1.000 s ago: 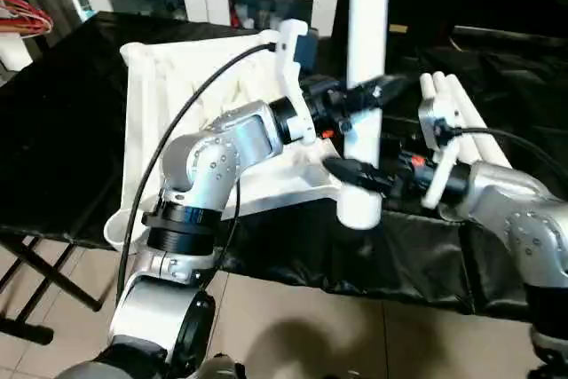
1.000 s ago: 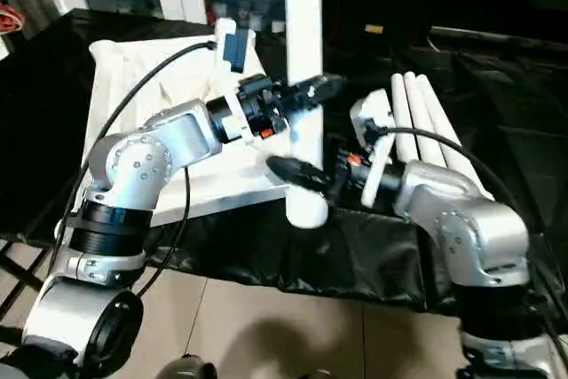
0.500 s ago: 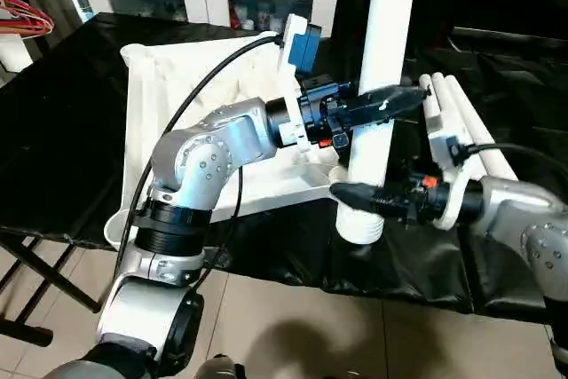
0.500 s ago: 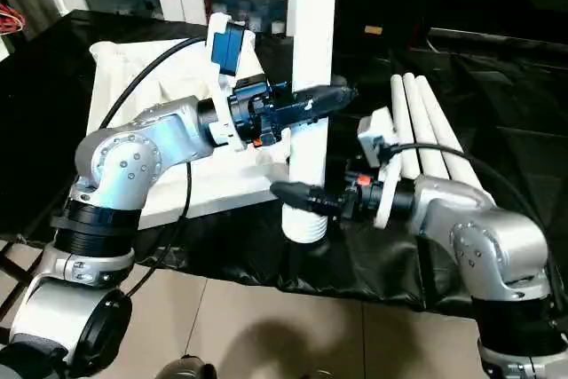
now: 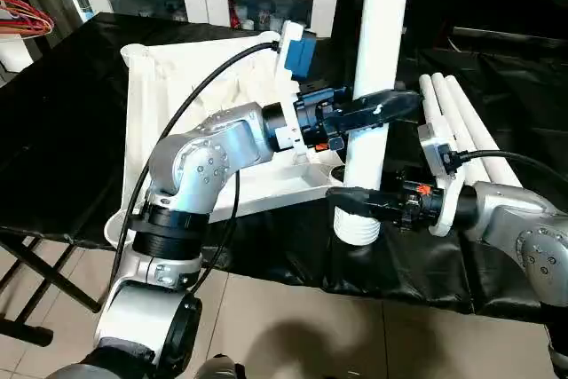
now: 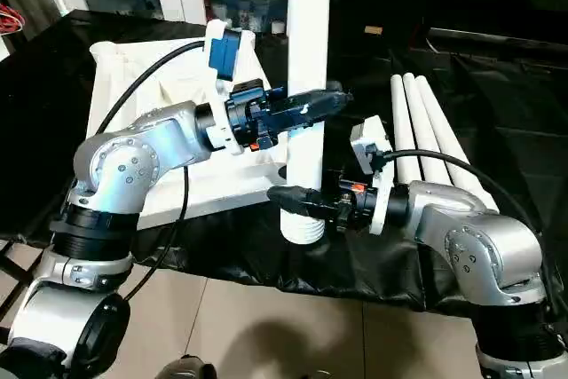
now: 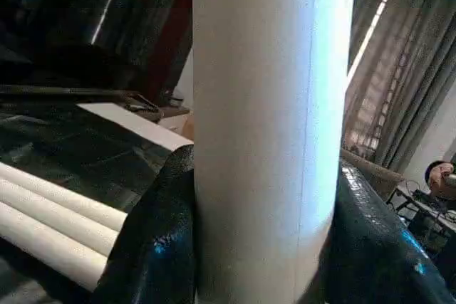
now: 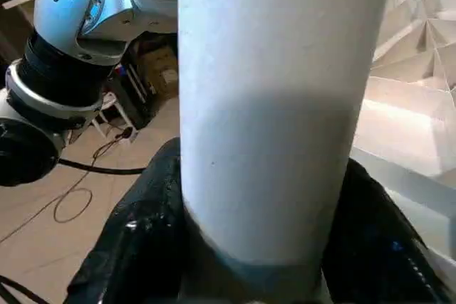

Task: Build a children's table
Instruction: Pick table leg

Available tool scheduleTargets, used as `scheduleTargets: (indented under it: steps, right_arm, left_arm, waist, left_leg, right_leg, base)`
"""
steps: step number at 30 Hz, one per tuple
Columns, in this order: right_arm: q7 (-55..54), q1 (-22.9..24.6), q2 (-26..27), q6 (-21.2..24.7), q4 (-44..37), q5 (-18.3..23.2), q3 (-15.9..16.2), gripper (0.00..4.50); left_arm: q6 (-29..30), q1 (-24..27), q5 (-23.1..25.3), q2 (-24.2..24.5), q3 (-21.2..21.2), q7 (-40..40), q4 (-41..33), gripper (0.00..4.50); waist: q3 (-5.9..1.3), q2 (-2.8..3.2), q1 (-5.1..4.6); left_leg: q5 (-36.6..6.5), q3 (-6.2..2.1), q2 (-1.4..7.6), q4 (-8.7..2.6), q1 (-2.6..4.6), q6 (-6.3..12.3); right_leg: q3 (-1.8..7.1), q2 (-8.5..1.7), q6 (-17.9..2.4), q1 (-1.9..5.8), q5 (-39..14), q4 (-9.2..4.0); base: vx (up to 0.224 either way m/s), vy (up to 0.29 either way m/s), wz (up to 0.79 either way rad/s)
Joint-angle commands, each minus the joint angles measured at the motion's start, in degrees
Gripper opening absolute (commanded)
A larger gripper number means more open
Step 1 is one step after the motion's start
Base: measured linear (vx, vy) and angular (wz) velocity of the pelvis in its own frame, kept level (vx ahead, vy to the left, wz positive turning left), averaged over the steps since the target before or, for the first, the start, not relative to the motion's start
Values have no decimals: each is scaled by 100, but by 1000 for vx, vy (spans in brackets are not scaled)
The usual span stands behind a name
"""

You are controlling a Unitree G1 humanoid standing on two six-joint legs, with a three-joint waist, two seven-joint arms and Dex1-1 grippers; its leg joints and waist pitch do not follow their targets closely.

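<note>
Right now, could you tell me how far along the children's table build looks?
Early stage. Done: the white ribbed plastic tabletop lies underside up on the black cloth, no leg seated in the corner sockets visible. In hand: one long white tube leg held upright, the left claw gripping it higher up and the right claw around it near its ridged lower end. Left: seating this leg, then the three white tube legs lying beside.

**White parts on black cloth**

You've got a plain white plastic tube leg (image 5: 380,51) standing against glossy black gripper fingers (image 7: 153,247). Your white ribbed tabletop (image 5: 173,86) lies on black cloth (image 5: 62,122), three more white legs (image 6: 422,135) alongside, silver forearms (image 5: 209,153) in front.
</note>
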Motion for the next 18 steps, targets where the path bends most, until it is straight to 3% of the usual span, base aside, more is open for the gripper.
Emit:
scheduleTargets:
  steps: [1, 14, 15, 18]
  right_arm:
    - [-206, 18, -16, -10, 61, -90, -43, 197]
    - [-311, -22, 83, -4, 26, -65, -30, 195]
    - [-315, -21, 84, -5, 24, -68, -29, 195]
    - [-338, -31, 96, -17, 26, -87, -30, 195]
  left_arm:
    - [50, -19, -158, -89, -100, -84, -264, 188]
    - [12, 17, -144, -163, -73, -3, -278, 188]
    - [14, 22, -146, -162, -74, -5, -283, 188]
    - [9, 36, -131, -161, -81, -7, -280, 188]
  waist:
    - [-533, -121, 25]
    - [-539, -125, 27]
    - [-540, -83, 36]
    - [-541, -102, 35]
  left_leg:
    - [-73, -85, 279, -338, 72, 391]
    - [-39, -84, 277, -333, 73, 400]
    - [-38, -90, 278, -331, 70, 396]
    - [-54, -87, 275, -332, 69, 393]
  right_leg:
    - [276, -470, -1325, 371, -371, -369]
    - [275, -472, -1305, 367, -358, -362]
    - [275, -478, -1318, 367, -342, -357]
    - [276, -472, -1332, 372, -284, -359]
  base:
    - [0, 0, 0]
    - [0, 0, 0]
    - [0, 0, 0]
    - [0, 0, 0]
